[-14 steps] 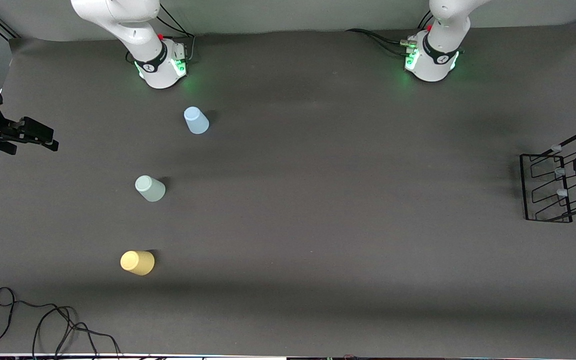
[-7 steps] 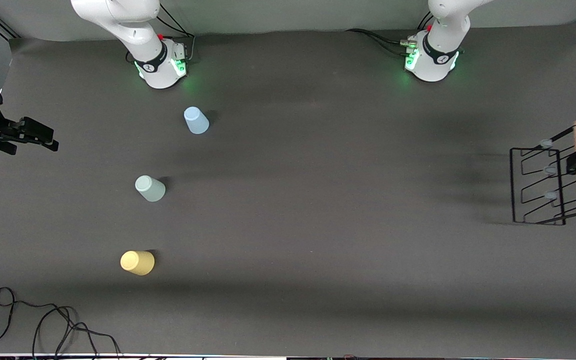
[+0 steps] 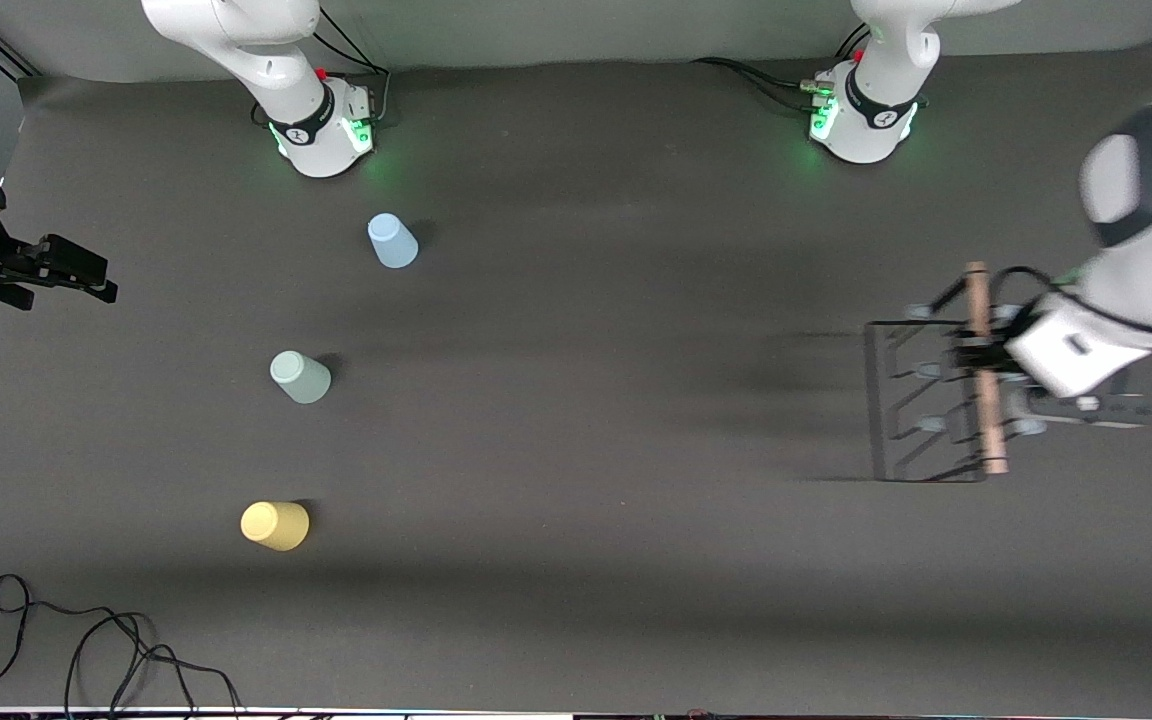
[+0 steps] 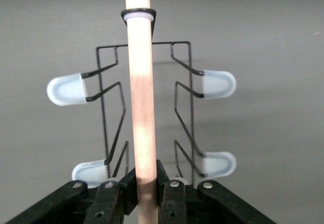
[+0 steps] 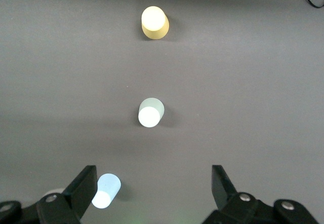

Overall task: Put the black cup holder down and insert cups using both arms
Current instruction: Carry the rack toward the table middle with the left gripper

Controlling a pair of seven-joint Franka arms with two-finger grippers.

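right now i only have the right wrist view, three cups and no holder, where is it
Observer: The holder is held by the left gripper, over the table toward the left arm's end.
Operator: gripped how
Observer: The left wrist view shows the fingers shut on its wooden handle.
Operator: and where does my arm sit on the table
Observer: The right gripper waits, open, at the table's edge at the right arm's end.
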